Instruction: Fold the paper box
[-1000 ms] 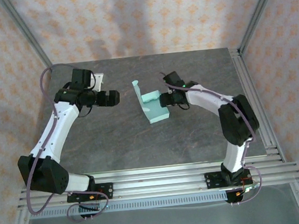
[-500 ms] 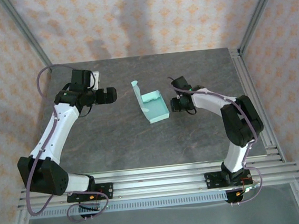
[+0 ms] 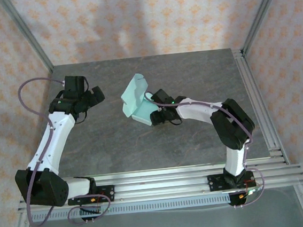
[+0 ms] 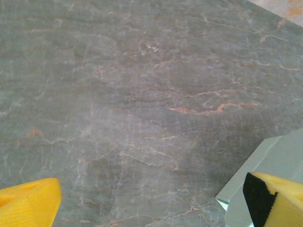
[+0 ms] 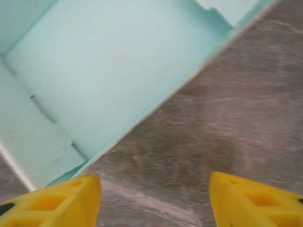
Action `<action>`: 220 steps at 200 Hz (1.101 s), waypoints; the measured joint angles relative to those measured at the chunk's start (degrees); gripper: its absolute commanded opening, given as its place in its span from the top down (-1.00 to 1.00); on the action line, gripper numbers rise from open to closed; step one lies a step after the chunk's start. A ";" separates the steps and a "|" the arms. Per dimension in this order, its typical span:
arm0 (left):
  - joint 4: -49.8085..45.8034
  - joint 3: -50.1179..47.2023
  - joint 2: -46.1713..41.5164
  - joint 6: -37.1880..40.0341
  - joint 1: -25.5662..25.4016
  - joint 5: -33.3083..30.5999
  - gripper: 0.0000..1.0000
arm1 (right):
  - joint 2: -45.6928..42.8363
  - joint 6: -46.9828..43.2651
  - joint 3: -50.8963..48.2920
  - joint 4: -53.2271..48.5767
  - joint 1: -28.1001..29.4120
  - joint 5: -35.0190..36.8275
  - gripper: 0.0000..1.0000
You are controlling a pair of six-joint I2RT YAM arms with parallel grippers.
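1. The right gripper (image 3: 156, 116) has swung left, from just off the box's right side to tight against its near right corner.
2. The paper box (image 3: 137, 96) has slid left ahead of that gripper and turned.
3. The left gripper (image 3: 97, 93) has drawn back, farther from the box.

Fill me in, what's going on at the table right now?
The two arms are partway through folding a mint-green paper box on the grey table. The right arm has its jaws at the box's near edge. They stand apart with bare table between them, so nothing is gripped. The box is partly shaped, with its inside open and a flap raised at the far end. The left arm sits off to the left, jaws wide open, apart from the box.
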 measured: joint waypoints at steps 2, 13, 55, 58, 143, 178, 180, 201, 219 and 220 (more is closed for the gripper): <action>-0.11 0.00 0.02 -0.24 0.00 0.00 -0.99 | 0.00 -0.09 -0.02 0.11 0.11 0.00 -0.32; -1.03 0.00 0.13 -2.14 -0.68 -1.01 -0.97 | -0.46 0.07 -0.63 1.44 0.42 -0.09 -0.35; -8.50 3.13 2.08 -11.63 -12.52 -11.82 -0.93 | -7.56 -2.21 -4.85 2.73 -2.43 0.50 -0.48; -8.94 3.28 2.19 -12.41 -13.42 -12.57 -0.92 | -8.09 -2.47 -4.98 2.91 -2.78 0.48 -0.48; -11.06 -0.85 3.06 -29.86 -27.85 -19.04 -0.87 | 3.10 -20.26 11.61 -0.17 -13.33 -11.23 -0.17; -9.97 -0.90 4.28 -30.23 -27.85 -18.88 -0.85 | 11.63 -24.94 21.42 -5.90 -13.66 -14.19 0.07; -9.88 -0.90 4.31 -30.21 -27.85 -18.88 -0.85 | 12.22 -25.27 22.08 -6.14 -13.66 -14.34 0.08; -9.53 -0.90 4.85 -29.94 -27.85 -18.91 -0.84 | 16.92 -26.34 27.17 -8.35 -13.66 -14.95 0.19; -9.20 -0.90 5.60 -29.64 -27.85 -18.88 -0.84 | 18.84 -26.77 28.72 -9.29 -13.66 -14.84 0.24; -9.20 -0.90 5.62 -29.57 -27.85 -18.86 -0.84 | 18.88 -26.82 28.74 -9.29 -13.66 -14.82 0.25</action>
